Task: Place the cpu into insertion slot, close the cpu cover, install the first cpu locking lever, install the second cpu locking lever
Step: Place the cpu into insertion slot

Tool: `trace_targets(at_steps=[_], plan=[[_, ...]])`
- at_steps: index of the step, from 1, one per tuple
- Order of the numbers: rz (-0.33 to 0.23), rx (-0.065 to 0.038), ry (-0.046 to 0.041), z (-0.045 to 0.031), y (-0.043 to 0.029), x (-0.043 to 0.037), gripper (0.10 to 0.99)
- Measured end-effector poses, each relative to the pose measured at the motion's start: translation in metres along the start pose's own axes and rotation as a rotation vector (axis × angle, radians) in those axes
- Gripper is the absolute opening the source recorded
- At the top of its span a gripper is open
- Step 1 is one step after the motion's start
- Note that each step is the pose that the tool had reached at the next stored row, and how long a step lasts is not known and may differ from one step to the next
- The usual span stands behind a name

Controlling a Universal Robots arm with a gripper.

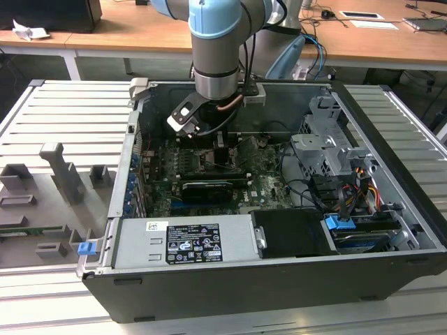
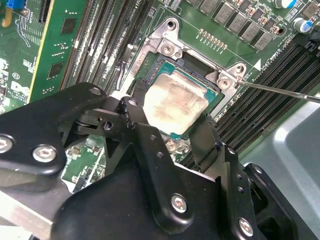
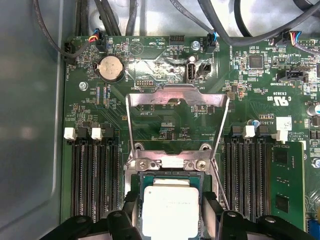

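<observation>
Straddling cpu at two edges, gripper open around it, low in slot right beneath fingertips, seating impossible to tell; cover open just beyond. Risking slot damage through tilt or offset, or dragging cpu out upon release

Cpu face pale tan-silver, mottled. Board green. Cover silver. Gripper black. Arm pale blue and grey. Case dark grey. Table grey, ribbed. Desk light wood tone. Memory slots black.
</observation>
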State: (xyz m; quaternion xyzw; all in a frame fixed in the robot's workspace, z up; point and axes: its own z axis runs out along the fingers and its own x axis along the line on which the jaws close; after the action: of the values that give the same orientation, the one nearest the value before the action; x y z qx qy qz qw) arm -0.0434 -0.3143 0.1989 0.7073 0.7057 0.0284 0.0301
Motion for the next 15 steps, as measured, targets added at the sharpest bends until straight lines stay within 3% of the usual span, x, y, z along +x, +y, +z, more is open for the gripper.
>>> trace_targets(at_steps=[7,8,15], plan=[[-0.002,0.000,-0.0009,-0.0006,0.0000,-0.0002,0.608],[-0.004,0.000,-0.0009,-0.0006,0.0000,-0.0002,0.533],[-0.024,0.000,0.0007,-0.0005,0.0000,-0.0002,0.533]])
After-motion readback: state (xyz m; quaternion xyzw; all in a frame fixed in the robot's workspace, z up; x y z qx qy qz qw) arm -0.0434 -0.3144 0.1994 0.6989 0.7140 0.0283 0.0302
